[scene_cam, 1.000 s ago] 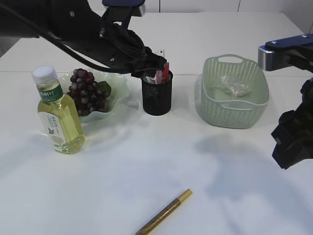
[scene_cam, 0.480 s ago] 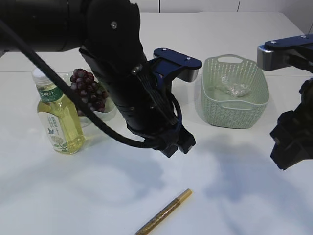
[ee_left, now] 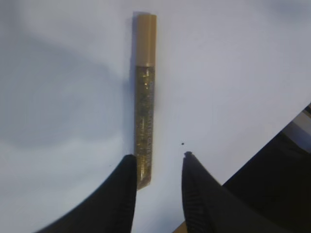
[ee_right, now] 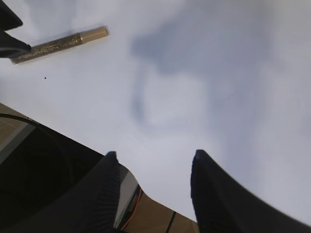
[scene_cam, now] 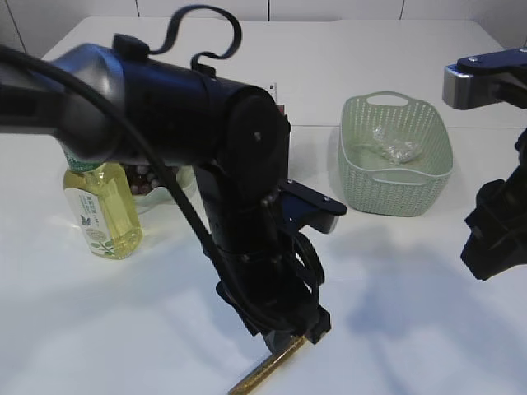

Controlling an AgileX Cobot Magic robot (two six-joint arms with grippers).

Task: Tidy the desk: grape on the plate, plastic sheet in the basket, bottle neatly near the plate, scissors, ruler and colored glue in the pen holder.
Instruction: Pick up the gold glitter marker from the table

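Note:
The gold glitter glue tube [scene_cam: 268, 372] lies on the white table near the front edge; it also shows in the left wrist view [ee_left: 144, 102] and the right wrist view [ee_right: 58, 44]. My left gripper [ee_left: 156, 162] is open, low over the tube's lower end, with the tube tip beside the left finger. My right gripper [ee_right: 153, 158] is open and empty, held above the table at the right. The yellow bottle [scene_cam: 100, 210] stands at the left by the grapes [scene_cam: 140, 181] on the plate. The plastic sheet [scene_cam: 394, 148] lies in the green basket [scene_cam: 395, 193]. The pen holder is hidden behind my left arm.
The left arm [scene_cam: 239, 206] fills the middle of the exterior view and hides the pen holder and most of the plate. The table's front edge [ee_right: 160, 204] shows in the right wrist view.
My left arm has swung from the pen holder at the back down to the front of the table, and its open gripper now sits over the glue tube. The right arm has barely moved.

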